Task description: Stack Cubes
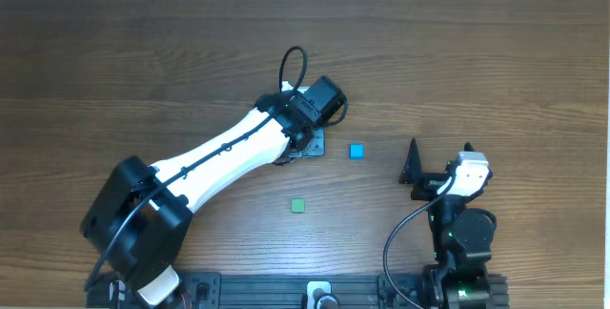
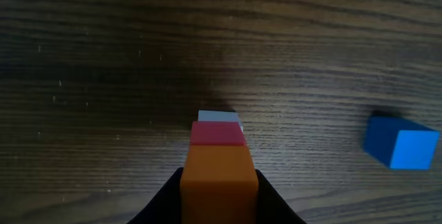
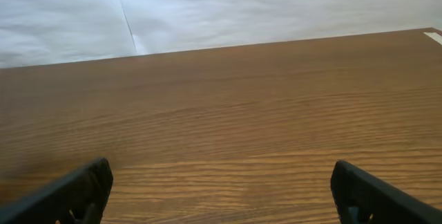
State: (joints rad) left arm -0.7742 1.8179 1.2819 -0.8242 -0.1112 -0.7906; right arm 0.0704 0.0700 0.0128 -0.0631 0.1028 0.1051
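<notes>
Orange cube [image 2: 219, 175] sits closest to the left wrist camera, pinched by its side faces in the left end effector [image 2: 218, 207]. Directly beneath it are a red cube [image 2: 217, 134] and a grey cube [image 2: 221, 117], which make a short column. I cannot tell whether the orange one already rests on the red or hangs just above it.

The step in hand looks like seating this third cube. To do it well, line the orange edges up with the red ones and lower straight down until it bears weight. Then part the fingers only slightly, so neither one drags the column, and lift away vertically.

From above, a blue cube [image 2: 402, 141] lies near the column at 3 o'clock, and a green cube [image 1: 298, 206] lies apart at 6 o'clock. Both look left to stack.

At about 4 o'clock beyond the blue cube, the right end effector [image 3: 221, 193] is spread wide and holds nothing.

Dark wood-grain boards form the surface [image 1: 143, 42]. Past its far edge in the right wrist view hangs a plain white backdrop [image 3: 276, 3].
</notes>
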